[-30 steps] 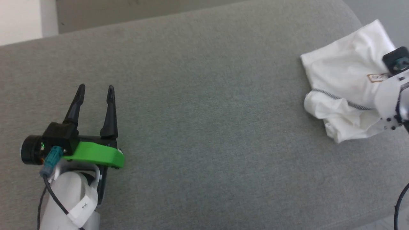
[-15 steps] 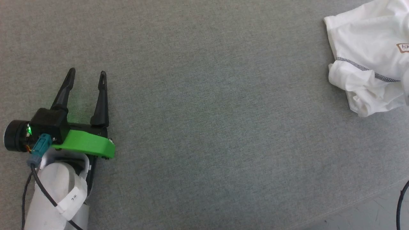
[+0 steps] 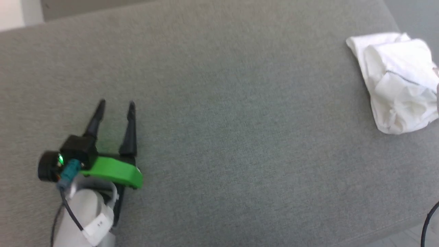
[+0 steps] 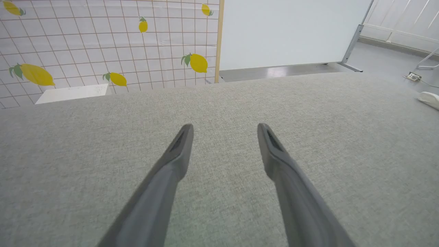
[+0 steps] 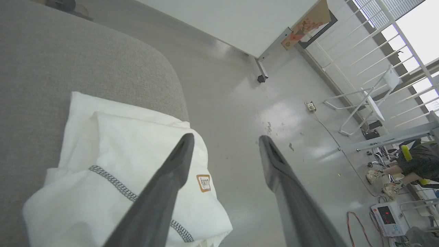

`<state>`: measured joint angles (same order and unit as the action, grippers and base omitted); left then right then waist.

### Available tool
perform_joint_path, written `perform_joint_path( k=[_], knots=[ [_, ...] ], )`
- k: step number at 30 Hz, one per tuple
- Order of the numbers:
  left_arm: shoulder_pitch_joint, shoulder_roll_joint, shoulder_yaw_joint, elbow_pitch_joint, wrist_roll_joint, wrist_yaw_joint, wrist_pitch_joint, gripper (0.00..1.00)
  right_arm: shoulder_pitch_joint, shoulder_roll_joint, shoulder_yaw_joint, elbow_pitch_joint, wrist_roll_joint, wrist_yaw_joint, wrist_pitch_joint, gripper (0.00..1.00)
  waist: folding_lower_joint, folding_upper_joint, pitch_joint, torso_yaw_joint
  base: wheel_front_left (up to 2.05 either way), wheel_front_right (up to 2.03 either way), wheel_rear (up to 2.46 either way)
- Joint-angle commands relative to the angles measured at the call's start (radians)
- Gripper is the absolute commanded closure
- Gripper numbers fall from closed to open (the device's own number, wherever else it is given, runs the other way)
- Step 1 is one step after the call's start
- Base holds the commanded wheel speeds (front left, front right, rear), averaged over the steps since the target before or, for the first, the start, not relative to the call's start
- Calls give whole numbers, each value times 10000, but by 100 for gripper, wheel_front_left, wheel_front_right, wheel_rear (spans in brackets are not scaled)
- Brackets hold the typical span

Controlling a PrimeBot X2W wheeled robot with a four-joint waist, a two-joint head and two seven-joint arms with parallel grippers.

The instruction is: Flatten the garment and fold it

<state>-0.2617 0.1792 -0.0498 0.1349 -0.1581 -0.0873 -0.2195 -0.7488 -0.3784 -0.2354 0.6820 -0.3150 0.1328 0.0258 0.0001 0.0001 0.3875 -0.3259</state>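
You have one shirt [image 3: 399, 82], bunched at 2 o'clock on the grey surface [image 3: 223, 120]. Two hands, left hand [image 3: 116, 104] and right hand [image 5: 226, 138], are both spread wide and empty.

White garment [image 3: 398, 79], grey zigzag stitching [image 5: 113, 181]

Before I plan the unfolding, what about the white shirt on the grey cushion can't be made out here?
Head view: the shirt is blurred, its right side cut off by the picture's edge.
Right wrist view: a finger of the right hand covers its middle; the bottom edge cuts its near part.
Label: too small to read.
Sleeves, collar: lost in the bunched folds.
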Motion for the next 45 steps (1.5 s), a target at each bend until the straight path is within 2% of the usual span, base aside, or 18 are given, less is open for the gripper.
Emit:
perform_joint_path(
  k=[1,4,5,8,16,20,28,37,44,45],
  knots=[
    [213,-96,-59,185,-57,9,-112,0,367,65,-76,-50,277,-21,-231,0,-1,-1,-1395,613,0,0,0],
    [464,-305,-133,517,-129,54,-232,0,944,272,-125,-432,917,-21,-715,0,-1,-1,-2099,942,0,0,0],
    [742,-464,-181,767,-208,94,-310,0,1748,613,48,-1169,1733,-21,-1146,0,-1,-1,-2770,1302,0,0,0],
    [969,-569,-211,910,-307,109,-350,0,2712,1000,346,-2297,2564,-21,-1392,0,-1,-1,-3225,1665,0,0,0],
    [1266,-746,-334,1320,-474,134,-394,0,5478,2120,981,-5552,3814,-21,-1133,0,-1,-1,-3882,2570,0,0,0],
    [1252,-850,-416,1455,-501,183,-409,0,6439,2518,1251,-6405,4143,-21,-1224,0,-1,-1,-4040,2983,0,0,0],
    [1302,-1007,-594,1672,-572,165,-420,0,7616,3179,1380,-6894,4244,-21,-1396,0,-1,-1,-4164,3533,0,0,0],
    [1425,-1109,-670,1743,-607,138,-422,0,8164,3278,1384,-6621,4645,-21,-1510,0,-1,-1,-4155,3789,0,0,0],
    [1451,-1142,-601,1891,-654,132,-422,0,8118,3280,1492,-6416,4589,-21,-1577,0,-1,-1,-4127,3693,0,0,0],
    [1370,-1103,-612,1879,-627,165,-345,100,8099,3264,1475,-6437,4585,-4,-1496,100,-1,-1,-4126,3696,0,0,0]
  ],
)
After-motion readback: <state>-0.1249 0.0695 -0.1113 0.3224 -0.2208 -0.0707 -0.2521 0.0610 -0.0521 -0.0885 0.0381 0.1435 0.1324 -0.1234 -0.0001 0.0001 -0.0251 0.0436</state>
